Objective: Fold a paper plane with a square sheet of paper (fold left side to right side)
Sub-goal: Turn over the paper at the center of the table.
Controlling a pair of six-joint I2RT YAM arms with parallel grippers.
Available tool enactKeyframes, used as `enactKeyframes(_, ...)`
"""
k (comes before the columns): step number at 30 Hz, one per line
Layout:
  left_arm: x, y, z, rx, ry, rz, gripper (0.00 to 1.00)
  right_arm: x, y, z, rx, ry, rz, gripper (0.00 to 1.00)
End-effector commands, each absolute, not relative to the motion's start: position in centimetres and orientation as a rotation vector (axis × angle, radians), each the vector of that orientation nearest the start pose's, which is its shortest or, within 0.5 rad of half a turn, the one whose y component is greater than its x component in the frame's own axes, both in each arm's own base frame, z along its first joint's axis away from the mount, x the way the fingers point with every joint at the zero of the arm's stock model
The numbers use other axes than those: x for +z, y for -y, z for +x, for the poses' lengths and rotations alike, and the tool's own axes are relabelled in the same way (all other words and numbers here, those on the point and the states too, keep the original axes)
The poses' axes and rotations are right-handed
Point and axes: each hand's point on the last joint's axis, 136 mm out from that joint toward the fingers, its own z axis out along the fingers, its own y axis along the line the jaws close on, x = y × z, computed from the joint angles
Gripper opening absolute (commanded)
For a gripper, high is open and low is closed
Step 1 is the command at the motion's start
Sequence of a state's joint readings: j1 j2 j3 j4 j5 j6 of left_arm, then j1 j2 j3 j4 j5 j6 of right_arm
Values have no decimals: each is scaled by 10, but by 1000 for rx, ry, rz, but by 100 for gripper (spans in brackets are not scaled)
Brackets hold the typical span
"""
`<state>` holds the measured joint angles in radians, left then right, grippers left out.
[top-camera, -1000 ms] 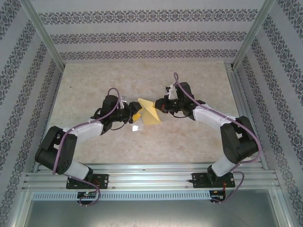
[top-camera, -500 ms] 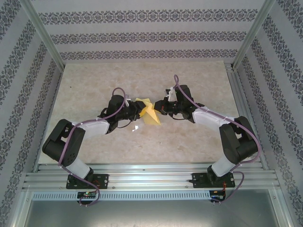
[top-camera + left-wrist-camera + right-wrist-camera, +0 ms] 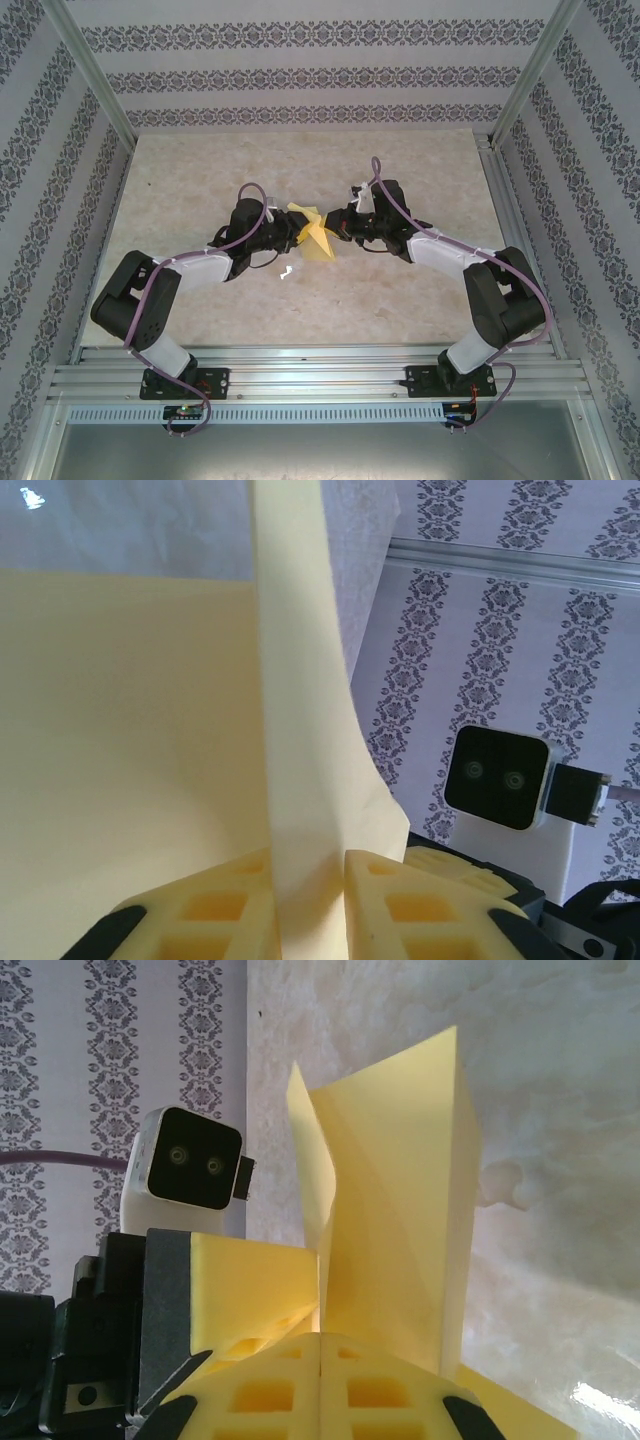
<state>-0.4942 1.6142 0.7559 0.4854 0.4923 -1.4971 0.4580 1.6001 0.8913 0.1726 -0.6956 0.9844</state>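
At the 6 o'clock edge of the desk (image 3: 400,310) the two arms are bolted side by side. The left arm (image 3: 150,300) reaches toward 1 o'clock and the right arm (image 3: 480,290) toward 11 o'clock, so they meet just past the desk's middle. A tiny white patch of glare lies on the marbled surface near that meeting point, at about 7 o'clock from the paper and apart from it.

The yellow sheet of paper (image 3: 318,243) is held between the arms as a creased, folded shape with a point toward 5 o'clock. From above I cannot tell whether its lower part touches the desk. The left fingers (image 3: 292,237) are at its 9 o'clock side and the right fingers (image 3: 338,230) at its 3 o'clock side.

In the left wrist view, the left fingers (image 3: 410,910) are closing around a narrow folded band of the sheet that rises between them, with a broad flat panel spreading toward 9 o'clock. The right wrist camera (image 3: 505,778) faces back from beyond. In the right wrist view, the right fingers (image 3: 350,1390) are pressed together on the sheet's lower edge and the paper stands upright above them. One left finger is just beside it at 9 o'clock, under the left wrist camera (image 3: 190,1165).

Beyond the arms the desk runs on to a patterned wallpaper wall (image 3: 320,70) at 12 o'clock.
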Motion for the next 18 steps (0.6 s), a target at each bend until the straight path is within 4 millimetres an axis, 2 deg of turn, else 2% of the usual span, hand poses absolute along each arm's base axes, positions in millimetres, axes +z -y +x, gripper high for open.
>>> enactKeyframes(1,165,291,358,-1677,-2197,-713,17,169,-292,332,1566,-2347,119,0)
enactKeyframes(6,167,291,357,-1669,-2203,-698,6,171,-286,333,1549,-2336,133,0)
enactKeyframes(11,167,290,356,-1641,-2220,-681,5,177,-262,333,1426,-2347,129,19)
enactKeyframes(15,170,291,356,-1646,-2219,-667,5,175,-232,326,1281,-2378,113,43)
enactKeyframes(18,172,291,356,-1647,-2220,-664,5,171,-234,315,1330,-2389,89,53)
